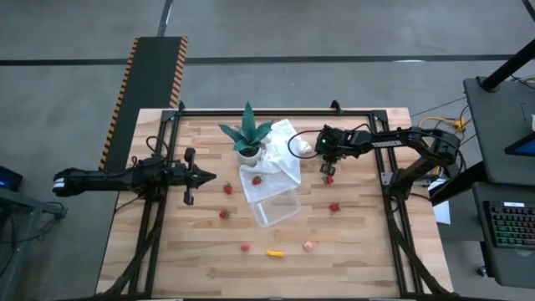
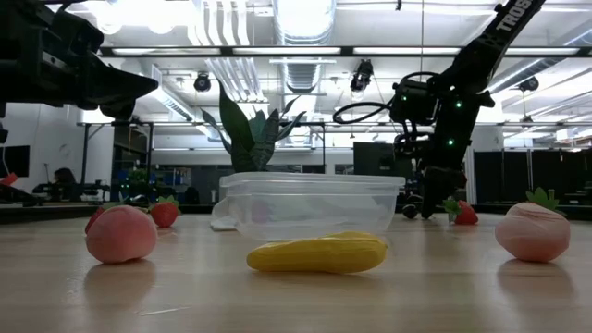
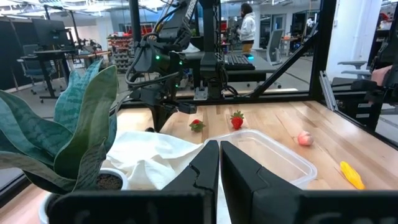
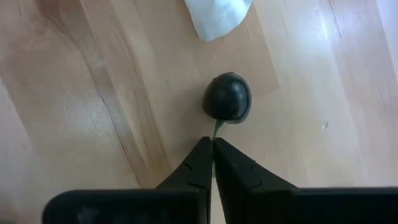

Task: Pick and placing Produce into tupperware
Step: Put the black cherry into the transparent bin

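A dark round fruit [image 4: 227, 98] with a thin green stem lies on the wooden table next to a corner of the white cloth [image 4: 217, 15]. My right gripper [image 4: 212, 144] points steeply down at it and is shut on the stem. In the high view this gripper [image 1: 326, 170] stands right of the cloth, with a red strawberry [image 1: 328, 178] beside it. The clear tupperware [image 1: 276, 209] stands mid-table with its opening up. More strawberries [image 1: 227, 189], a yellow piece [image 1: 274, 252] and a pink piece [image 1: 310, 246] lie scattered around. My left gripper [image 1: 203, 176] waits shut and level at the table's left. My right gripper pinches the dark fruit's green stem [image 4: 216, 132] at its free end between the two fingertips. The fingers come slanting down from above, roughly in line with the stem. The fruit itself rests on the table just beyond the fingertips.
A potted green plant [image 1: 248, 134] stands at the far middle, on the white cloth [image 1: 272, 163] that reaches the tupperware's far edge. The black frame rails [image 1: 389, 192] run along the table's sides. Bare wood lies along the near edge.
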Action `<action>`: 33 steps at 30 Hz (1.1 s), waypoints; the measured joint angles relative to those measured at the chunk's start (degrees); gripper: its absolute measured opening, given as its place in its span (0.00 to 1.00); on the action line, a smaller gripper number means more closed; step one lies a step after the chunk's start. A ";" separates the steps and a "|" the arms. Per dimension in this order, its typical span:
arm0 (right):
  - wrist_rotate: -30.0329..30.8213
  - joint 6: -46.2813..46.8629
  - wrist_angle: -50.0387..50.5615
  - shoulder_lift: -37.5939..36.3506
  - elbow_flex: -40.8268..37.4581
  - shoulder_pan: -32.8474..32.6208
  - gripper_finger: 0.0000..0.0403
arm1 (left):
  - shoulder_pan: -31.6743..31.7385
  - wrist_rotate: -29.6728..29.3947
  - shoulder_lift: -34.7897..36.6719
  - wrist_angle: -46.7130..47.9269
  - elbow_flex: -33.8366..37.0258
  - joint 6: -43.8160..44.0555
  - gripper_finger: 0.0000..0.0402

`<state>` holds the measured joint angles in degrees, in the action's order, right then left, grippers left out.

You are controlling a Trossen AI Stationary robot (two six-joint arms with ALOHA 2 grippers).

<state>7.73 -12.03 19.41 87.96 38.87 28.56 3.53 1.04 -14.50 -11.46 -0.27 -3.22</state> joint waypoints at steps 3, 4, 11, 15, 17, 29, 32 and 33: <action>-0.02 0.00 0.03 0.00 0.00 0.00 0.02 | -0.02 0.00 0.00 0.00 0.00 0.00 0.00; -0.02 0.00 0.03 0.00 0.00 0.00 0.02 | -0.02 0.00 0.00 0.00 0.00 0.00 0.00; -0.10 0.01 0.18 -0.46 0.03 0.00 0.02 | -0.01 0.00 0.00 0.00 0.00 -0.01 0.00; -0.17 0.02 0.75 -0.94 0.83 -0.02 0.02 | 0.00 0.00 0.00 0.00 0.00 -0.02 0.00; -0.17 0.02 1.98 -1.04 1.78 -0.02 0.02 | -0.01 0.00 0.00 0.00 0.00 -0.02 0.00; -0.21 0.00 6.46 -1.31 5.56 -0.02 0.02 | -0.02 0.00 0.02 -0.02 -0.01 -0.02 0.00; -0.22 0.01 7.98 -1.31 6.86 -0.02 0.02 | 0.00 -0.01 0.01 -0.01 0.00 -0.02 0.00; -0.22 0.02 8.77 -1.33 7.41 -0.02 0.02 | -0.01 0.00 0.02 -0.02 -0.01 -0.02 0.00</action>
<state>7.51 -12.01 28.18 86.63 46.28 28.53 3.52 1.04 -14.48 -11.49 -0.29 -3.25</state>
